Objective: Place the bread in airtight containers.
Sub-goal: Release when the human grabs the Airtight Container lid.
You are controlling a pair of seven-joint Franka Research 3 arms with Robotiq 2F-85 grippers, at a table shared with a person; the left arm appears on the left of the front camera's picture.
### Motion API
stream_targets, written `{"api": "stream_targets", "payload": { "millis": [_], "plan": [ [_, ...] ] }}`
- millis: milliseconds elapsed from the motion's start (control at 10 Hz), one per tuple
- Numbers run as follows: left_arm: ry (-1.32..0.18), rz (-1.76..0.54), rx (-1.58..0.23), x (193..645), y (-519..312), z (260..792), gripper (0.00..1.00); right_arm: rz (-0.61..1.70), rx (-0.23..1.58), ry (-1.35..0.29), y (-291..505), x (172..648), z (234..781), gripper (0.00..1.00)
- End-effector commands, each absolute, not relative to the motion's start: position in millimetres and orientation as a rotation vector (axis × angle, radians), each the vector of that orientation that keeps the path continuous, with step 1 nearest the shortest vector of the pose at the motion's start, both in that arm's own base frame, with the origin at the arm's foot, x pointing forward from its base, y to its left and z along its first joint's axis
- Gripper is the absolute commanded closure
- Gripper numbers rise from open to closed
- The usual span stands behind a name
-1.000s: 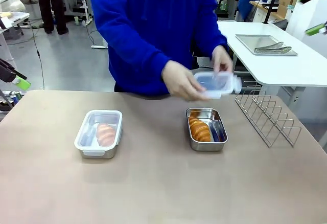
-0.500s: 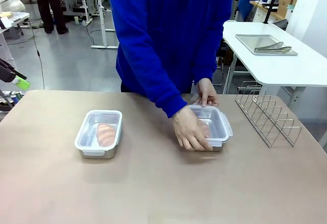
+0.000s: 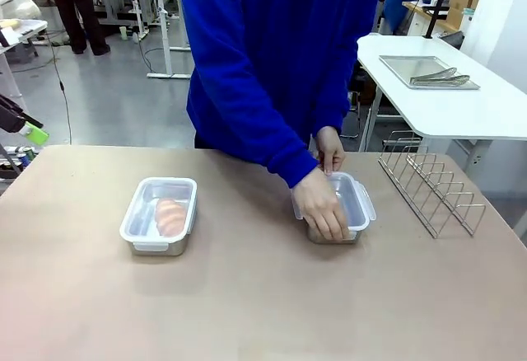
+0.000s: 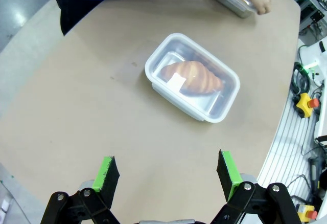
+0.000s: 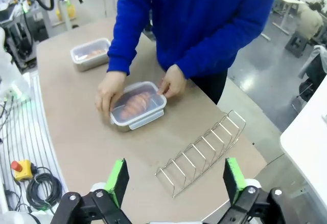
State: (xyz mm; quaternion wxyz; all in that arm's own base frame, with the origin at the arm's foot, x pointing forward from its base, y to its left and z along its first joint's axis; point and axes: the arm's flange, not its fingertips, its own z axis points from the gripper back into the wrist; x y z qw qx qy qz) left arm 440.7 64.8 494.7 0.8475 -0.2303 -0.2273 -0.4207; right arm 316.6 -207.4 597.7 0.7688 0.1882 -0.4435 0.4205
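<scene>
Two tubs, front view: the left steel tub (image 3: 159, 215) is seen on the tabletop (image 3: 247, 295) with its clear lid on and a croissant (image 3: 170, 216) inside; the right steel tub (image 3: 339, 208) is covered by its lid and is pressed by the person's two hands, one hand (image 3: 321, 208) at the near-left corner, the other hand (image 3: 330, 149) at the far edge.
Wire rack, front view: the wire rack (image 3: 430, 184) is placed just beside the right tub, apart from it.
Risk, front view: if pressure is applied at one corner alone, the lid may be seated crooked and the seal left incomplete; this is a judgement.
Left wrist view: the left gripper (image 4: 168, 173) is held above bare tabletop with its fingers spread wide and nothing between them; the lidded tub (image 4: 192, 76) with its croissant (image 4: 193, 77) is seen beyond, well apart.
Risk, left wrist view: whether the snap tabs of this lid are latched cannot be told; an unlatched tab would leave the tub not airtight.
Right wrist view: the right gripper (image 5: 175, 178) is held wide and empty above the rack (image 5: 202, 152); the second croissant (image 5: 134, 104) is seen under the lid of the pressed tub (image 5: 138, 106).
Risk, right wrist view: the rack could be struck if this arm is lowered.
</scene>
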Motion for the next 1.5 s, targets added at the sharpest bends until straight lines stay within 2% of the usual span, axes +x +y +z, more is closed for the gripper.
{"api": "stream_targets", "payload": {
  "millis": [0, 1400],
  "plan": [
    [-0.465, -0.886, -0.482, 440.2, 63.8, 496.5, 0.0, 0.919, 0.407, -0.979, -208.3, 314.7, 601.8, 0.15],
    [-0.465, -0.886, -0.482, 440.2, 63.8, 496.5, 0.0, 0.919, 0.407, -0.979, -208.3, 314.7, 601.8, 0.15]
  ]
}}
